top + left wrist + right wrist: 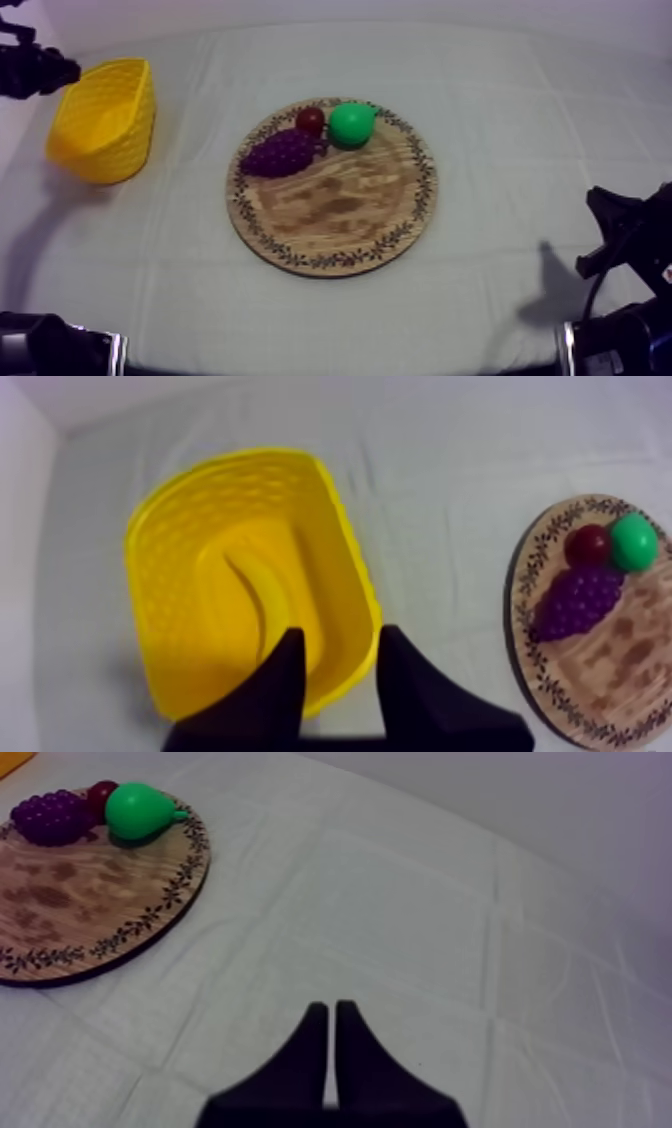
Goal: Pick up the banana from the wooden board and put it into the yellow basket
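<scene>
At far left the left gripper (340,638) hangs above the near rim of the basket (170,586), fingers apart with nothing between them. The banana (262,601) lies inside the basket, curved along its floor. To the right, well apart from the basket, the board (335,215) carries grapes (280,153), a small red fruit (310,121) and a pear (352,124), bunched at its far edge. At far right the right gripper (332,1010) is over bare cloth (400,902), fingers pressed together on nothing.
</scene>
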`<action>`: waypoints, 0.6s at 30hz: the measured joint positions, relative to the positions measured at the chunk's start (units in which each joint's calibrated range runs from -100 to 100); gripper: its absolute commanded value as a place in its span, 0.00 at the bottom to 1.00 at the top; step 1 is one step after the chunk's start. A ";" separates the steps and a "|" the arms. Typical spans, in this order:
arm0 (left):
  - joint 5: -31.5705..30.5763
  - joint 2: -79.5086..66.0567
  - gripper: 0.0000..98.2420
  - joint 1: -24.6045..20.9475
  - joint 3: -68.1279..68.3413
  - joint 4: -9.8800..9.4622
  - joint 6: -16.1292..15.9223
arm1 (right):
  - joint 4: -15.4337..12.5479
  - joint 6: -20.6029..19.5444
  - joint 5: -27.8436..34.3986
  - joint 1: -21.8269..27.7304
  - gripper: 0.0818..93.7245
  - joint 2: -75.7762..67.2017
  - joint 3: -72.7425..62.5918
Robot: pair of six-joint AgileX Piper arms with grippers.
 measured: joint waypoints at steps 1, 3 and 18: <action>-0.45 -2.50 0.23 -0.04 1.40 0.27 -0.63 | 0.00 0.00 0.00 0.00 0.00 0.00 0.00; -2.16 -8.82 0.18 -0.34 5.20 0.91 -1.75 | 0.00 0.00 0.00 0.00 0.00 0.00 0.00; -19.88 -48.07 0.02 3.62 40.77 -5.52 -11.90 | 0.00 0.00 0.00 0.00 0.00 0.00 0.00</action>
